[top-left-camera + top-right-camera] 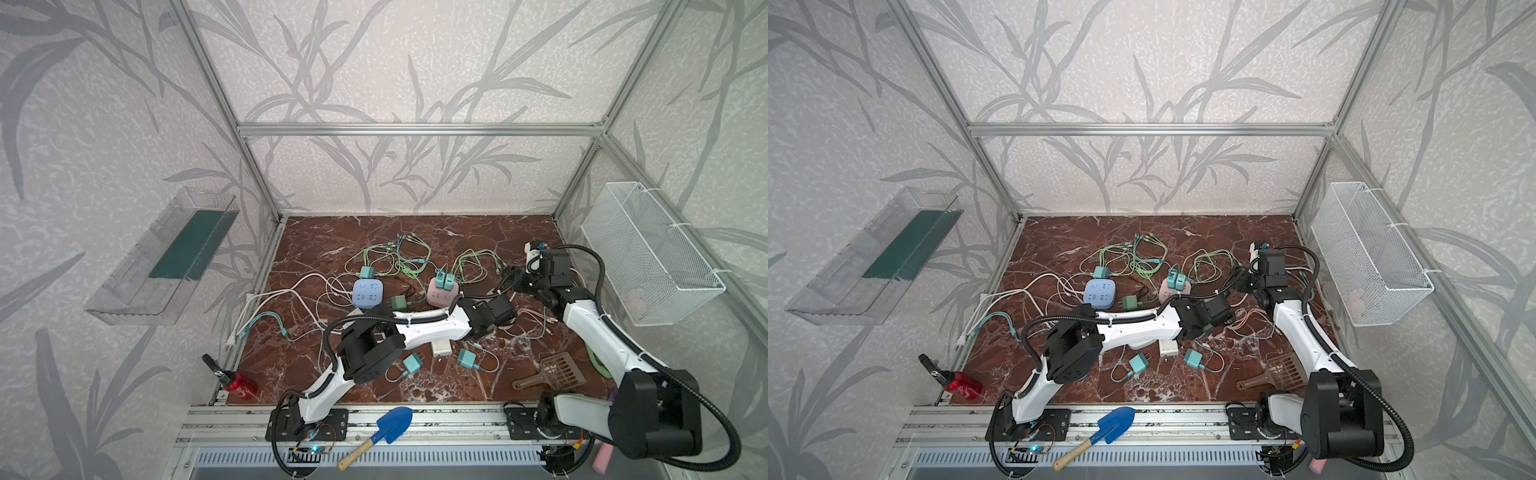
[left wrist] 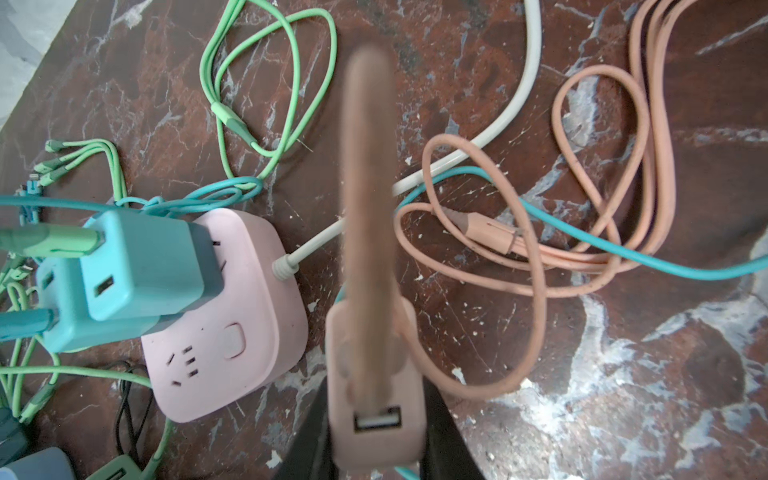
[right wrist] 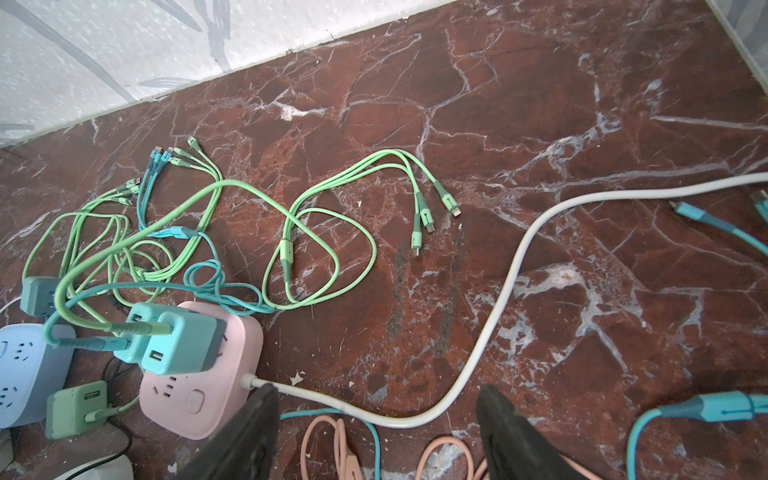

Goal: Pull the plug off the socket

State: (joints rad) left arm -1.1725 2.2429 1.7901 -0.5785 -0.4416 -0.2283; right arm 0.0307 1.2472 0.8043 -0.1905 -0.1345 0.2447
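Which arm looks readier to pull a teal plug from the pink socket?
Right. The right gripper hangs open and empty near the pink socket; the left gripper is shut on a pink plug.

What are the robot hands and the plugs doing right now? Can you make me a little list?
Left gripper: shut on the pink plug
Pink plug: out of the pink socket, held beside it
Teal plugs: two, side by side, plugged into the pink socket
Right gripper: open, holding nothing, above the white cord
White cord: runs from the pink socket across the table
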